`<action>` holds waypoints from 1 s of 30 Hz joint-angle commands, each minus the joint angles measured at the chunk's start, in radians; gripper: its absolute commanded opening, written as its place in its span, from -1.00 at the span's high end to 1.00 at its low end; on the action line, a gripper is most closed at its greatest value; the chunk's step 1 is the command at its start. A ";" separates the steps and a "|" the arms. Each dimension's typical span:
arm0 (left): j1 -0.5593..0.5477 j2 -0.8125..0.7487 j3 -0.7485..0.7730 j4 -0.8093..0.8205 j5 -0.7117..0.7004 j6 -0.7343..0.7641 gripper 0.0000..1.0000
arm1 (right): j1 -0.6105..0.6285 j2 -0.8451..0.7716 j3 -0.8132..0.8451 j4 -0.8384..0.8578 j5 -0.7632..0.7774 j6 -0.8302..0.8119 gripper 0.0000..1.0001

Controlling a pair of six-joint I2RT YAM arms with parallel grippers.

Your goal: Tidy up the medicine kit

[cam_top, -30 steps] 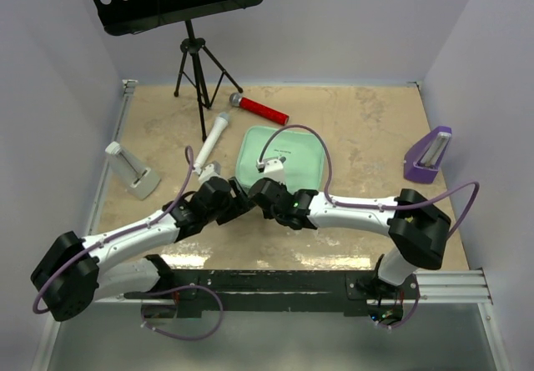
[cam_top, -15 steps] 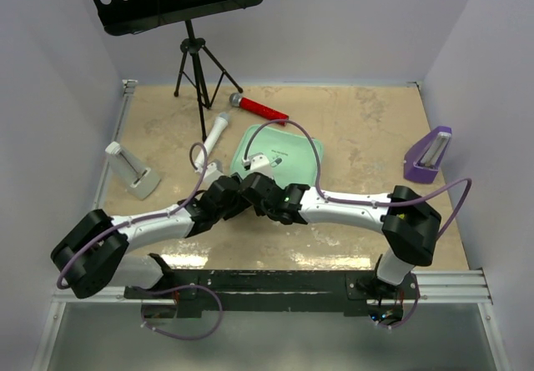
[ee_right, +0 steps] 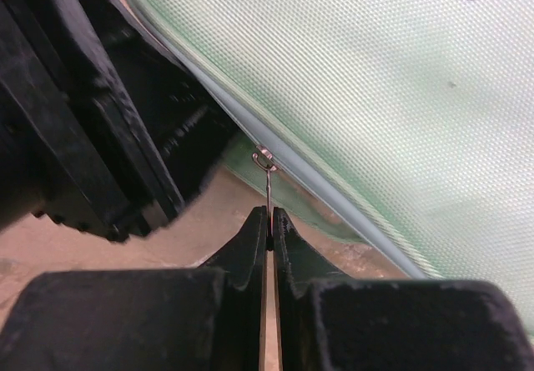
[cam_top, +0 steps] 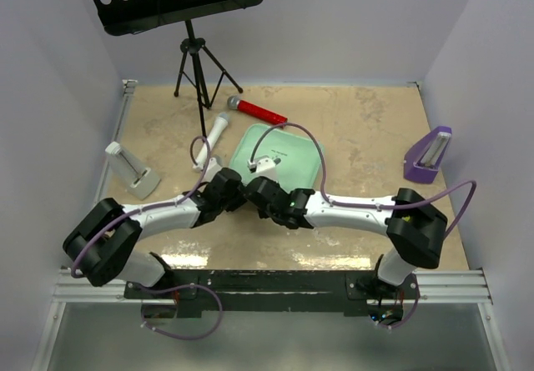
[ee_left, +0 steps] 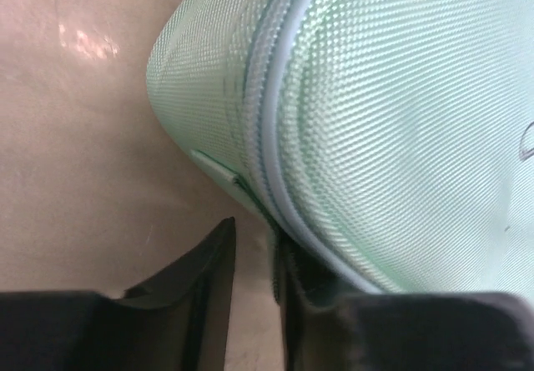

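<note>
- medicine kit [cam_top: 288, 150] – mint-green, square with rounded corners, lying flat on the table [cam_top: 367, 129] near the middle, a bit toward the back; up close the skin is woven fabric, not hard shell
- pale zipper [ee_left: 267, 112] runs around the kit's side wall, looks closed along the stretch in view
- both arms reach in and meet at the kit's near-left corner, wrists almost touching each other
- right gripper [ee_right: 269, 214] is pinched tight on the thin metal zipper pull [ee_right: 267, 183]; the pull's small ring sits at the zipper line, just above the fingertips
- left gripper [ee_left: 253, 246] sits low at the same corner, jaws a narrow gap apart with bare table showing between them – nothing seen clamped; its right-hand finger is pressed up against the kit's edge, under the zipper seam
- small fabric tab [ee_left: 213, 164] sticks out from the kit's corner just above the left gripper
- red microphone [cam_top: 254, 108] lies just behind the kit, near its back-left corner
- white microphone [cam_top: 215, 133] lies to the kit's left, beside the foot of the black music stand [cam_top: 188, 4]
- grey stand [cam_top: 133, 171] by the left edge, well apart from the kit
- purple stand [cam_top: 427, 156] by the right edge, well apart too
</note>
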 commanded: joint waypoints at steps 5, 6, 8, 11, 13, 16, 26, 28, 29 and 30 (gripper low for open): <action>0.167 0.003 0.063 -0.141 -0.047 0.135 1.00 | 0.013 -0.111 -0.124 -0.053 0.032 0.131 1.00; 0.183 0.003 0.073 -0.150 -0.047 0.152 1.00 | 0.015 -0.120 -0.139 -0.056 0.032 0.142 1.00; 0.212 0.006 0.089 -0.155 -0.047 0.187 1.00 | 0.013 -0.151 -0.164 -0.065 0.032 0.167 1.00; 0.252 0.037 0.132 -0.179 -0.042 0.253 1.00 | 0.013 -0.198 -0.197 -0.087 0.030 0.202 1.00; 0.275 0.069 0.165 -0.199 -0.033 0.293 1.00 | 0.013 -0.238 -0.222 -0.097 0.024 0.229 1.00; 0.298 0.106 0.191 -0.195 -0.027 0.341 1.00 | 0.013 -0.267 -0.243 -0.142 0.018 0.288 1.00; 0.330 0.204 0.289 -0.139 0.080 0.499 1.00 | 0.001 -0.358 -0.349 -0.026 -0.026 0.369 1.00; 0.328 0.198 0.325 -0.182 0.137 0.511 0.65 | 0.003 -0.344 -0.336 -0.025 -0.016 0.352 1.00; 0.328 0.178 0.317 -0.179 0.169 0.507 0.38 | 0.003 -0.327 -0.320 -0.039 -0.006 0.345 1.00; 0.328 0.143 0.295 -0.170 0.189 0.496 0.11 | 0.006 -0.304 -0.305 -0.050 0.000 0.337 1.00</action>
